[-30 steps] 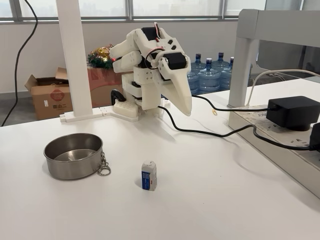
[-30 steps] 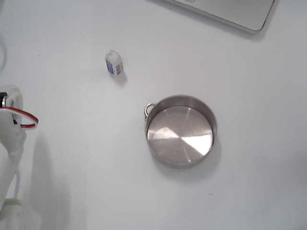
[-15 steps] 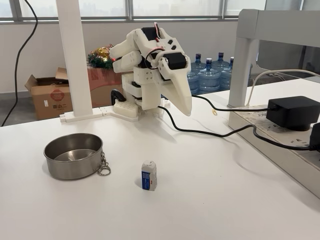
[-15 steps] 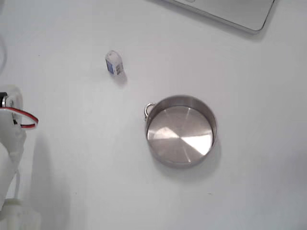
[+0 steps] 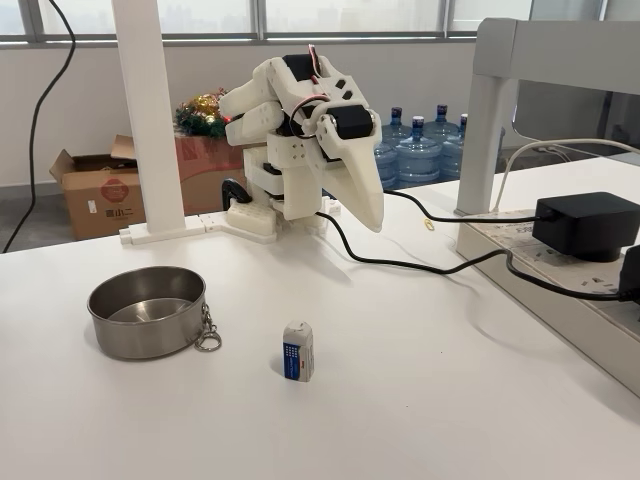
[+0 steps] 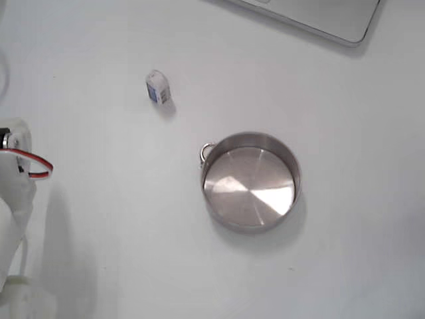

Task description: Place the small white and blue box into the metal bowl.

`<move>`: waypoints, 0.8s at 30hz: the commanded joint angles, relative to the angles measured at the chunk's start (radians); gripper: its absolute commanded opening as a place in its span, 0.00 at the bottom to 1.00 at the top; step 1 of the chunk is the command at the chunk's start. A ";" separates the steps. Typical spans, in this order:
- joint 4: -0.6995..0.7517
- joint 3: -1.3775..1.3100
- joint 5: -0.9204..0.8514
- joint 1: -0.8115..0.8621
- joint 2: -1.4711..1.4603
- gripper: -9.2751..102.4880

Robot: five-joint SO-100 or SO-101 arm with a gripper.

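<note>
The small white and blue box (image 5: 297, 351) stands upright on the white table, alone near the front middle; from above the box (image 6: 157, 87) lies up and to the left of the bowl. The metal bowl (image 5: 140, 340) sits to the box's left with nothing in it, its keyring clip (image 5: 208, 338) pointing toward the box. In the view from above the bowl (image 6: 251, 183) shows a bare shiny floor. My gripper (image 5: 370, 222) hangs from the folded white arm at the back of the table, tip down, jaws together, holding nothing, well away from both.
A black cable (image 5: 420, 265) runs from the arm's base to a black power adapter (image 5: 585, 225) on the right-hand ledge. A white post (image 5: 150, 120) stands at the back left. The arm's body (image 6: 13, 199) fills the left edge from above.
</note>
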 commanded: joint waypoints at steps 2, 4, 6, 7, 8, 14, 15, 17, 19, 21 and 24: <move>0.002 0.060 0.000 -0.006 0.017 0.05; 0.002 0.060 0.000 -0.006 0.017 0.05; 0.002 0.060 0.000 -0.006 0.017 0.05; 0.002 0.060 0.000 -0.006 0.017 0.05; 0.002 0.060 0.000 -0.006 0.017 0.05; 0.002 0.060 0.000 -0.006 0.017 0.05; 0.002 0.060 0.000 -0.006 0.017 0.05; 0.002 0.060 0.000 -0.006 0.017 0.05; 0.006 0.060 0.002 0.008 0.017 0.05; -0.008 0.060 0.032 0.012 0.017 0.04; -0.051 0.060 0.264 0.077 0.018 0.04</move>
